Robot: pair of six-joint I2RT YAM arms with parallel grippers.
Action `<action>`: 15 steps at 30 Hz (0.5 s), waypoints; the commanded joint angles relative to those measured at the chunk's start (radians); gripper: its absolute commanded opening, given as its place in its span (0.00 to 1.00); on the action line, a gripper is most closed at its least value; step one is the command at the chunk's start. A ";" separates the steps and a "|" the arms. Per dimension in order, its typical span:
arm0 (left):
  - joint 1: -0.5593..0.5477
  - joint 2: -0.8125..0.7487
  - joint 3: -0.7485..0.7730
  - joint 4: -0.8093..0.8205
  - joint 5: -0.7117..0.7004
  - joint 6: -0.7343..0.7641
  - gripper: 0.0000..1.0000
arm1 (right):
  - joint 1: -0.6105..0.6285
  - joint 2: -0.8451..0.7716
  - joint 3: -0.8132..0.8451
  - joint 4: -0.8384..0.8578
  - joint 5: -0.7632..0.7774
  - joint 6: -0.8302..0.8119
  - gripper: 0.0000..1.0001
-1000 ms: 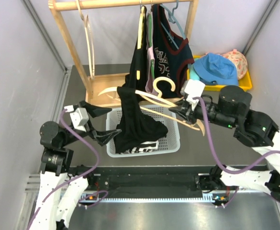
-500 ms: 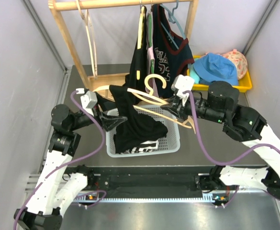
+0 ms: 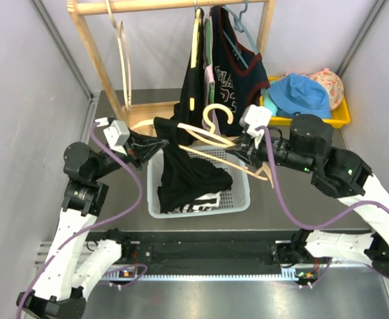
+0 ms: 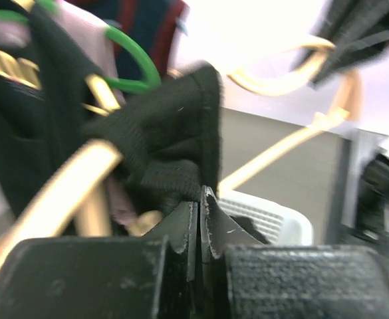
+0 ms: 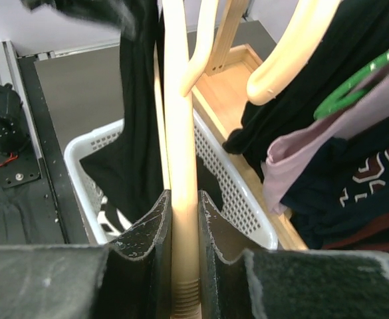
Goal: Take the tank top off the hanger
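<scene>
- Top view: the black knit tank top (image 3: 181,174) is draped over the left end of the pale wooden hanger (image 3: 221,141). Its body sags into the white perforated plastic basket (image 3: 151,194) on the grey desk (image 3: 294,206).
- The hanger's long axis runs from upper left down to lower right. The right hand (image 3: 245,147) clamps its right end, and the left hand (image 3: 159,141) sits at the garment's top fold, so the left is the nearer arm.
- Judgement: the fabric has to slide leftward along that axis, off the free tip and away from the right hand.
- Left wrist view: the left hand (image 4: 201,199) is clenched. A bunched fold of the tank top (image 4: 174,143), soft and ribbed, looks pinched at its tips. A smooth, rounded hanger arm (image 4: 294,139) passes behind it.
- Right wrist view: the right hand (image 5: 184,212) grips the hanger (image 5: 179,133) bar firmly. The wood is glossy and curved. The limp tank top (image 5: 131,139) hangs just left of the bar, over the basket (image 5: 229,183).
</scene>
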 commanded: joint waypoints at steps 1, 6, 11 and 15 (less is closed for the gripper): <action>0.000 -0.017 0.106 -0.016 -0.181 0.129 0.00 | 0.001 -0.102 -0.021 0.000 0.033 0.035 0.00; 0.002 -0.004 0.161 -0.070 -0.422 0.231 0.00 | 0.001 -0.232 -0.042 -0.103 0.032 0.079 0.00; 0.002 0.029 0.173 -0.100 -0.530 0.248 0.00 | 0.001 -0.309 0.013 -0.212 -0.050 0.112 0.00; 0.000 0.058 0.169 -0.103 -0.300 0.196 0.00 | 0.001 -0.357 0.050 -0.252 -0.073 0.110 0.00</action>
